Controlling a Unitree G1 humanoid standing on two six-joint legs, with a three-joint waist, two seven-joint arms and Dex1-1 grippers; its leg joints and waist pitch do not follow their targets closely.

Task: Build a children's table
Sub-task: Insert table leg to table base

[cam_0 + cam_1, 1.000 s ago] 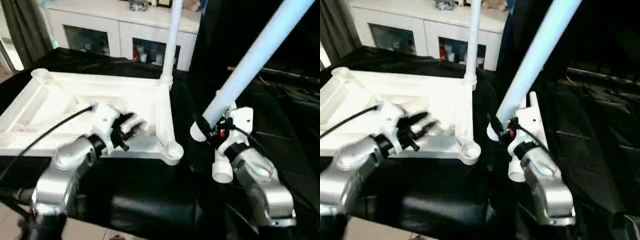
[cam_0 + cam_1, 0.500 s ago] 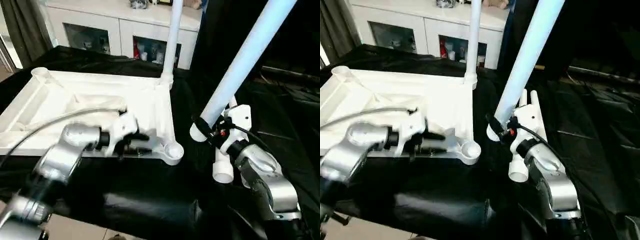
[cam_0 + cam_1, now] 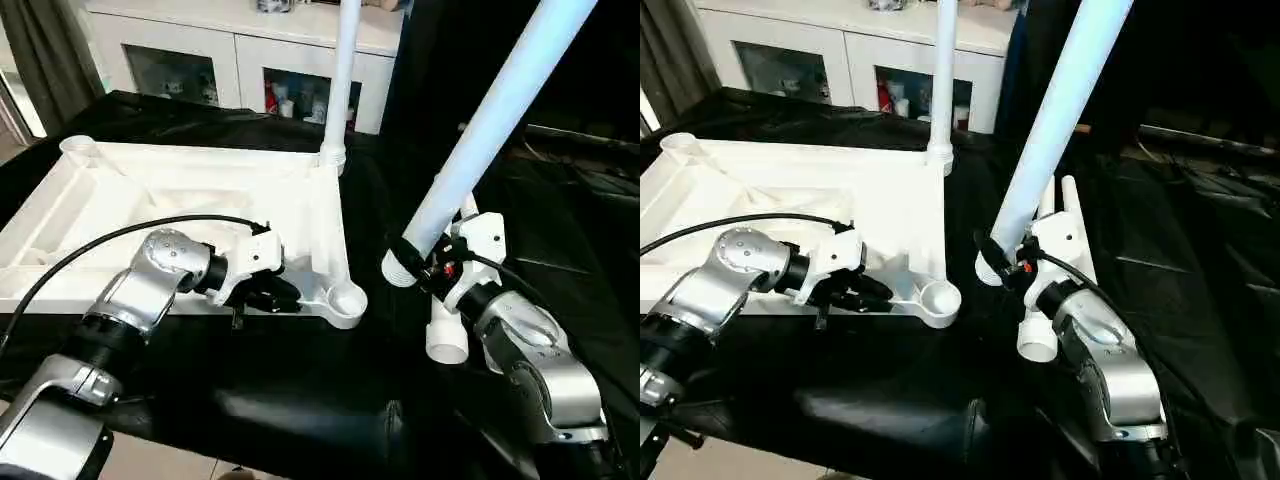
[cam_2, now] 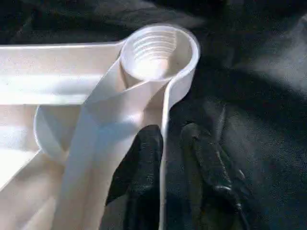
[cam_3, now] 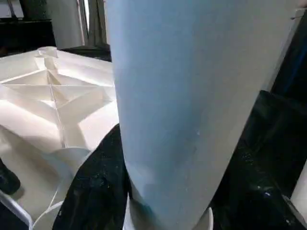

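My left hand (image 4: 165, 158) pinched the tabletop (image 3: 180, 190) rim near the empty corner socket (image 3: 346, 298), lower centre. My right hand (image 3: 425, 262) grasped a leg (image 3: 500, 110); next, seating it there needed careful alignment.

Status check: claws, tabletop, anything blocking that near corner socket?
Left claw straddling tabletop rim. Right claw holding leg. Near corner socket clear.
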